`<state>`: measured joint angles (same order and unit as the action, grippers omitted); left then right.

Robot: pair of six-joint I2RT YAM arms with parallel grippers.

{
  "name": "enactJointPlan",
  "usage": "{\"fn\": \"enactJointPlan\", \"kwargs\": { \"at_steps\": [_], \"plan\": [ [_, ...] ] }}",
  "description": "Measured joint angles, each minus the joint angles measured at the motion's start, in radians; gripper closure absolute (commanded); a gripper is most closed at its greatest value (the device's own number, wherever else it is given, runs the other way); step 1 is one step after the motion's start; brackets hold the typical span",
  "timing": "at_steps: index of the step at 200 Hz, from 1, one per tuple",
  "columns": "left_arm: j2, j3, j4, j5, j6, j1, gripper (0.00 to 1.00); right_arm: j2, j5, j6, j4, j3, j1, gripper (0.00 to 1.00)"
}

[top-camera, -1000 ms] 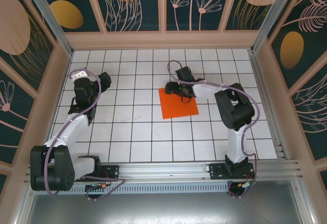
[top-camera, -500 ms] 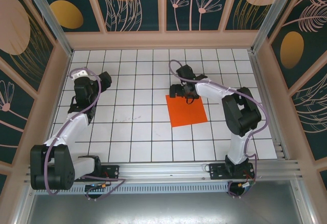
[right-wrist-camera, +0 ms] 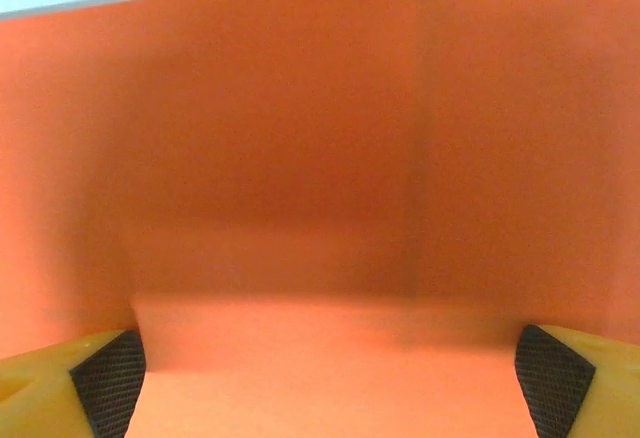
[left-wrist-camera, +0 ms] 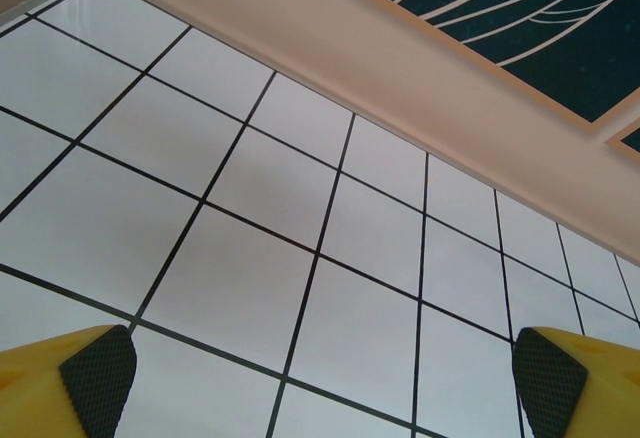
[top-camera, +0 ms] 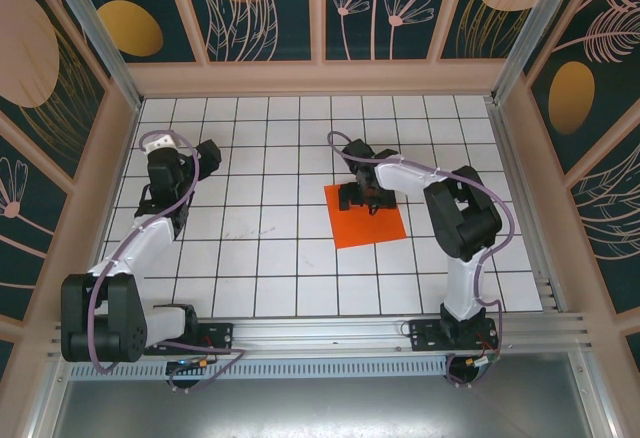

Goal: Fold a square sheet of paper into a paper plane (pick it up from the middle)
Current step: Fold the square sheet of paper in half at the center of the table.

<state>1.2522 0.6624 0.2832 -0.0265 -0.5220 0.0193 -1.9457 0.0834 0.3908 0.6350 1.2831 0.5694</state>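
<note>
Right wrist: right fingers [right-wrist-camera: 105, 398] apart, low over the paper [right-wrist-camera: 320, 158], likely to pinch it. Left fingers [left-wrist-camera: 95, 373], apart, idle at nine o'clock.

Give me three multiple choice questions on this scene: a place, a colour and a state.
1. Where is the right gripper? A. over the far part of the square sheet of paper B. at the table's left side C. by the arm bases
2. What colour is the sheet? A. blue B. green C. orange-red
3. How does the left gripper stand? A. shut on the sheet B. open C. shut on nothing
Answers: 1 A, the top view shows it there; 2 C, plainly orange-red; 3 B, its pads sit wide apart over bare tiles.
</note>
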Motion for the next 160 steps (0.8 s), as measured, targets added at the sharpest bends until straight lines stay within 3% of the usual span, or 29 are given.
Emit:
{"fn": "enactJointPlan", "kwargs": {
  "at_steps": [63, 160],
  "plan": [
    [0.015, 0.006, 0.000, 0.010, -0.008, 0.000, 0.02, 0.083, 0.004, -0.002, -0.064, -0.124, 0.021, 0.03],
    [0.021, 0.007, -0.004, 0.020, -0.011, 0.000, 0.02, 0.078, -0.013, 0.012, 0.051, -0.084, 0.029, 0.04]
  ]
}}
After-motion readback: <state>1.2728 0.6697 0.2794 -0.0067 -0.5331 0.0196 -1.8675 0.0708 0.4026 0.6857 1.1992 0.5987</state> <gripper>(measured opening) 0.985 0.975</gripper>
